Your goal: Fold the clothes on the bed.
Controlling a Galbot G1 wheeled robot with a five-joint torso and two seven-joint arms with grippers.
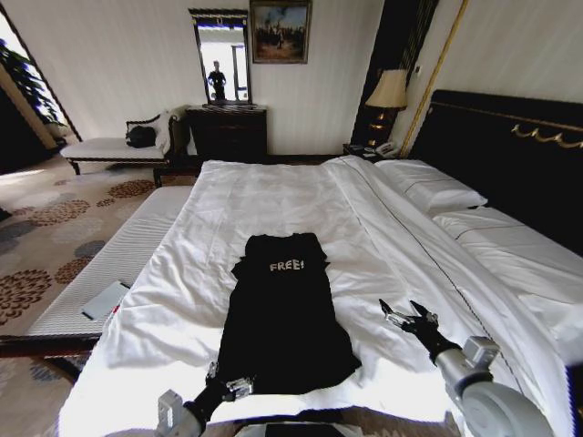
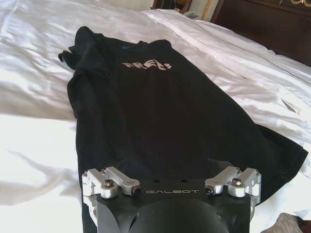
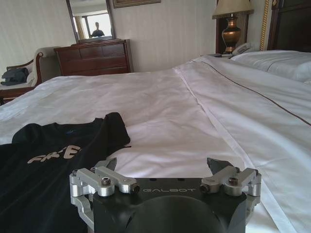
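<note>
The left gripper (image 1: 228, 390) sits at the hem of the black T-shirt (image 1: 281, 319), its jaws spread wide with the cloth running out ahead of and between them, nothing pinched; that placement looks chosen so the bottom edge can be taken for a fold toward the chest. The right gripper (image 1: 407, 316) hovers over bare white duvet (image 1: 273, 196), jaws also spread and empty, with the shirt's right edge lying off to its inner side, apart from the fingertips; I judge it is waiting clear of the fabric. The shirt lies flat, chest up, in the middle of the bed (image 1: 510, 264), already narrowed, sleeves tucked or bunched near the shoulders. Its long axis runs straight away from the left jaws, hem nearest, collar and the "FREE!" lettering (image 1: 286, 266) farthest.
</note>
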